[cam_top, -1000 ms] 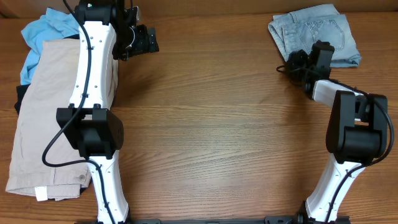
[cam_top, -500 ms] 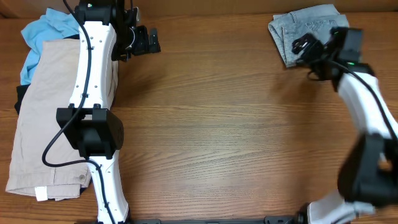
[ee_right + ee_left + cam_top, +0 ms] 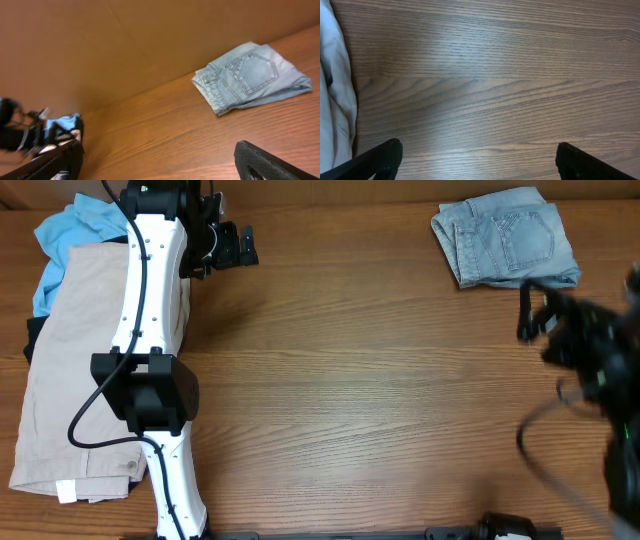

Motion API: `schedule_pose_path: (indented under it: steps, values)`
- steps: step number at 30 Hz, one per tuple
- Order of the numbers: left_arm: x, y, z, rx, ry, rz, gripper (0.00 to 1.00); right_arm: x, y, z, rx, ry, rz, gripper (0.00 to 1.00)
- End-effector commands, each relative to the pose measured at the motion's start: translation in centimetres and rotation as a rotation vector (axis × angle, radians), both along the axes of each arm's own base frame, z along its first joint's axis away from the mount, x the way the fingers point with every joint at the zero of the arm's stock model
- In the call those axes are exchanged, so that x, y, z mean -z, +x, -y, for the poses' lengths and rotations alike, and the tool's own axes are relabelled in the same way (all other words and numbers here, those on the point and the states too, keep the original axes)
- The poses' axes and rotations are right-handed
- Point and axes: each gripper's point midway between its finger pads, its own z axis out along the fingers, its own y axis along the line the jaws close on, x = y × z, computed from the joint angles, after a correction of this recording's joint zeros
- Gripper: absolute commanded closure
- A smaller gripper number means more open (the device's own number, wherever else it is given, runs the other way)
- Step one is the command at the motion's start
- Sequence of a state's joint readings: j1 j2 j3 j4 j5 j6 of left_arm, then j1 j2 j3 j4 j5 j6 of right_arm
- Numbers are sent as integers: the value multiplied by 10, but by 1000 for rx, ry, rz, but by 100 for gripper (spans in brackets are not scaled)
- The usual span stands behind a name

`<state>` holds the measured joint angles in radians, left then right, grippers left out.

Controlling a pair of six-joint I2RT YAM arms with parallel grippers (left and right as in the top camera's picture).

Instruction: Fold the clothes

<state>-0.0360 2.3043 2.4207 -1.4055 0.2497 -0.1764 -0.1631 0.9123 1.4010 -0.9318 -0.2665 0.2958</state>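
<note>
Folded denim shorts (image 3: 505, 235) on table (image 3: 350, 380), far right corner. Left tool (image 3: 238, 246), right tool (image 3: 530, 315) both gape wide, empty.

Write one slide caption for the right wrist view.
Folded light-blue denim shorts lie on the wooden table, back pocket up.

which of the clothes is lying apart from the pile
The light-blue denim shorts, folded alone at far right; the beige shorts and sky-blue top overlap at left.

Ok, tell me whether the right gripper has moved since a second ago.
Yes. The right gripper drew back and rightward, away from the folded light-blue denim shorts.
</note>
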Motion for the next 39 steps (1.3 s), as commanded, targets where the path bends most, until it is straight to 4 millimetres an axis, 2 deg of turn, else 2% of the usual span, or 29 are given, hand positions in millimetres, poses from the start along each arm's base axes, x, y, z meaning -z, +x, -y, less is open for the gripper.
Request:
schedule_pose_path:
  steps: [1,4,10,12,16,22,27,31,34,39]
  values:
    - [-10,0,3,16,-2,27,0,-13,-36,-7,-10,-20,49,0]
    - [-10,0,3,16,-2,27,0,-7,-62,-11,-10,-18,33,0]
    - [-10,0,3,16,-2,27,0,17,-75,-13,-8,-1,-76,0]
    - [-10,0,3,16,-2,27,0,27,-79,-7,25,-9,-122,0]
    - [-10,0,3,16,-2,27,0,48,-91,-1,66,-17,-223,0]
    - [-10,0,3,16,-2,27,0,77,-114,-2,74,-14,-334,0]
    - [-10,0,3,16,-2,27,0,70,-96,18,173,-84,-126,0]
    - [-10,0,3,16,-2,27,0,73,-73,18,164,-104,86,0]
    - [-10,0,3,16,-2,27,0,87,-57,10,126,-104,200,0]
    - [-10,0,3,16,-2,27,0,126,-33,-6,48,-116,318,0]
